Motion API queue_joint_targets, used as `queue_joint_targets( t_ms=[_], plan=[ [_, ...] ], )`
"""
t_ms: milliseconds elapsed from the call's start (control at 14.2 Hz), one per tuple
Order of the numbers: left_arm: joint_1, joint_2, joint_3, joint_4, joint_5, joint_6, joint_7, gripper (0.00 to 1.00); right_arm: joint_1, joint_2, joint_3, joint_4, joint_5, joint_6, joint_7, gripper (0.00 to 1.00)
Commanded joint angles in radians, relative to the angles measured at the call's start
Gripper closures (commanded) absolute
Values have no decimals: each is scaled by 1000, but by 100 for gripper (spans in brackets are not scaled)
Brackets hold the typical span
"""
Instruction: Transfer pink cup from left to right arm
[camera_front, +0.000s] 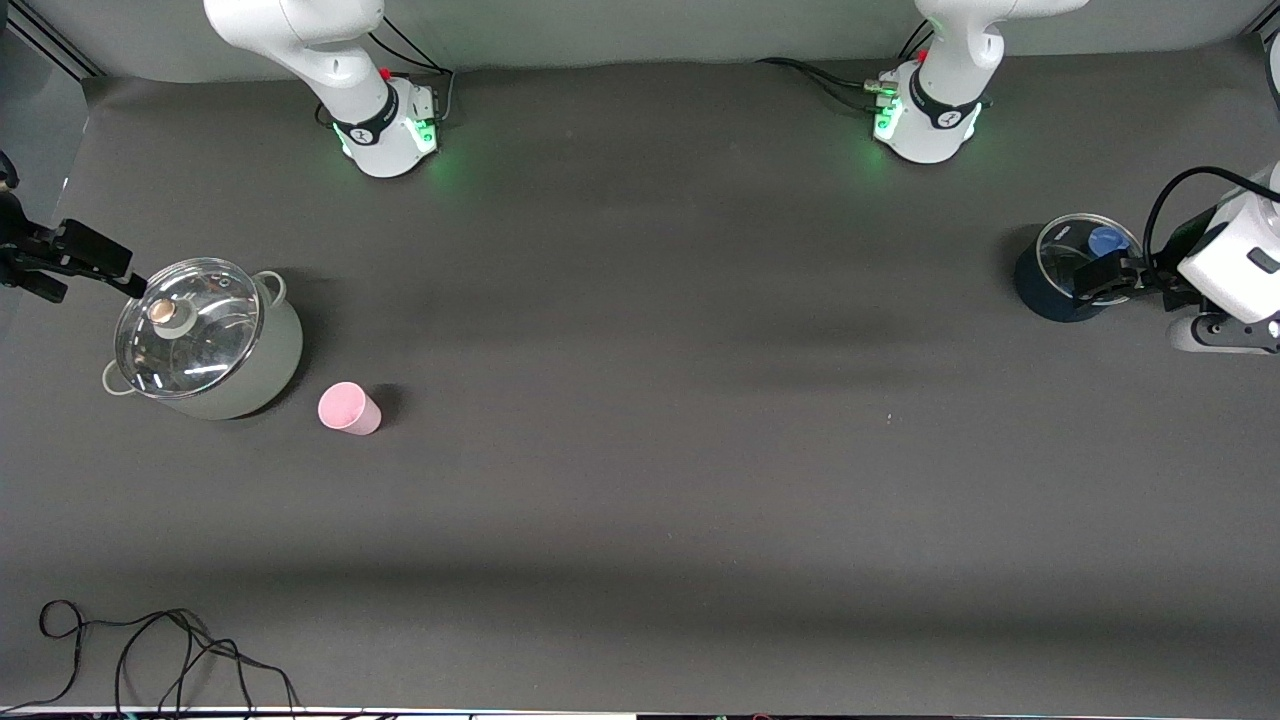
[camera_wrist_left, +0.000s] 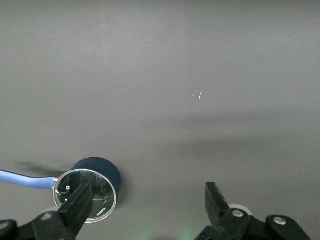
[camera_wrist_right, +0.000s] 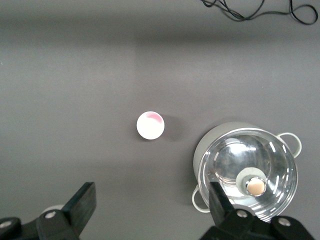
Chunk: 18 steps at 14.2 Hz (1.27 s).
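Both sets of fingers stand wide, empty: left gripper (camera_front: 1100, 275) over the dark saucepan (camera_front: 1050, 290), right gripper (camera_wrist_right: 150, 212) beside the lidded pot (camera_front: 210, 345). Pink cup (camera_front: 349, 408) sits on the worktop (camera_front: 650, 450), near that pot.

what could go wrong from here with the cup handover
1. The pink cup stands toward the right arm's end of the table, while the left end effector hangs open over the dark blue pot, so the reach is long.
2. The cup sits close beside the lidded grey pot; a descending end effector might bump it.
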Motion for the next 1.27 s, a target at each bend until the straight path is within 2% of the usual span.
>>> queue_joint_targets(
  t_ms=[0,634,915,1197],
  plan=[
    [-21,-8,19,-12,-11,12,13,0,-19,3,28,37,-5,-7,-39,0],
    [-27,-1,15,-3,-11,6,13,0,-19,2,29,35,-3,-17,-39,0],
    [-29,7,15,6,-9,5,14,0,-19,3,29,29,-3,-85,-46,0],
    [-30,25,15,32,-9,-5,16,0,-19,3,29,27,-3,-93,-48,0]
  ],
)
